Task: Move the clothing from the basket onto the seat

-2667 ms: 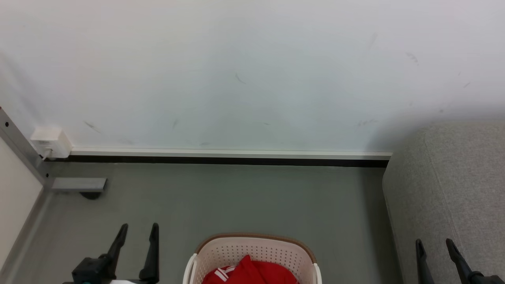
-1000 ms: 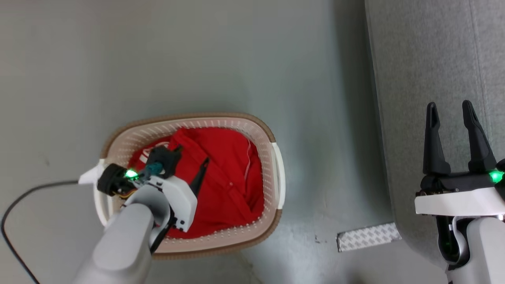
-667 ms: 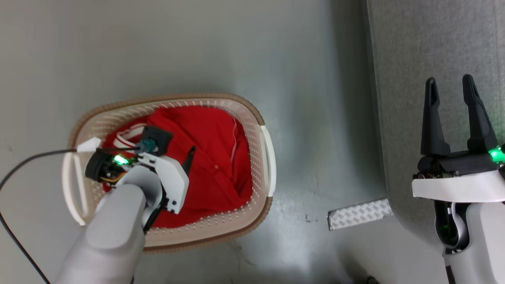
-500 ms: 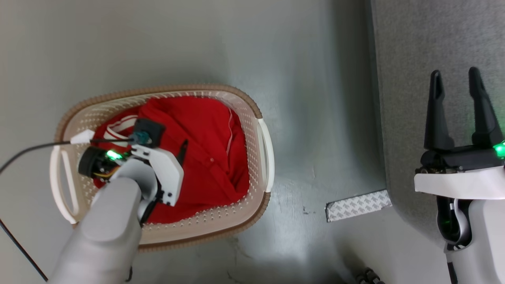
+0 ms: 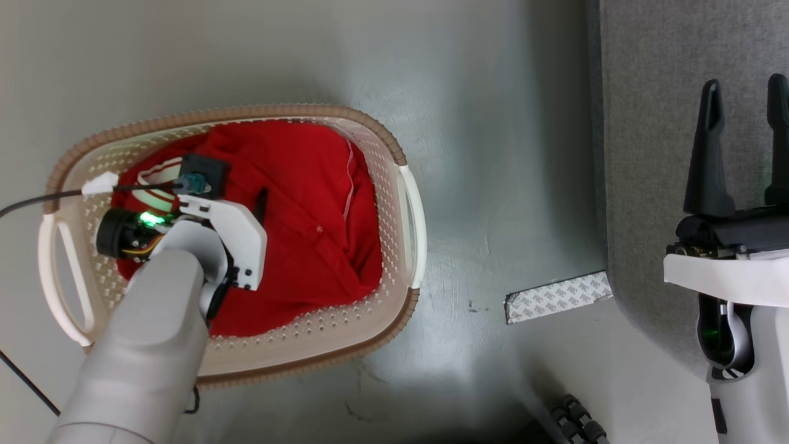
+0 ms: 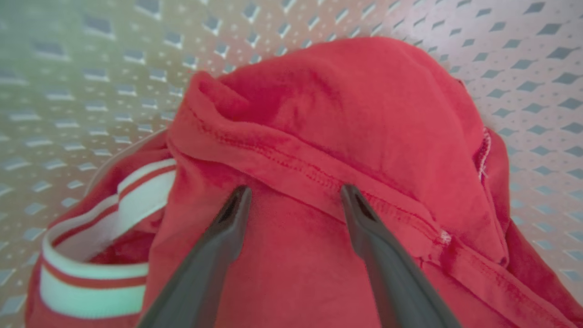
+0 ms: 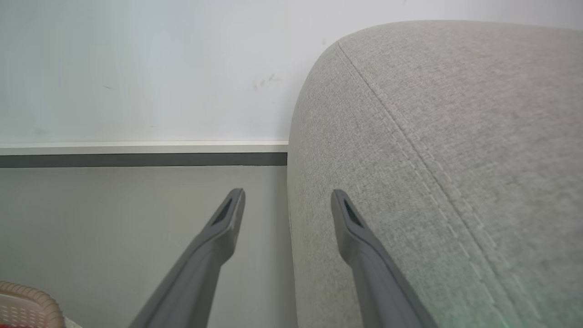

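- Red clothing (image 6: 355, 105) lies bunched in the basket (image 5: 216, 114), right beneath and ahead of the left tool (image 6: 296, 196). Its fingers are spread and unclosed, straddling a stitched hem, probably to pinch that fold.
- The right tool (image 5: 746, 86), likewise released and empty, hangs at the edge of the seat (image 5: 647, 123), likely parked clear.
- Whether the left fingertips press the cloth is hard to tell. A white-striped band (image 6: 91, 255) sits to their left. What lies underneath is hidden.
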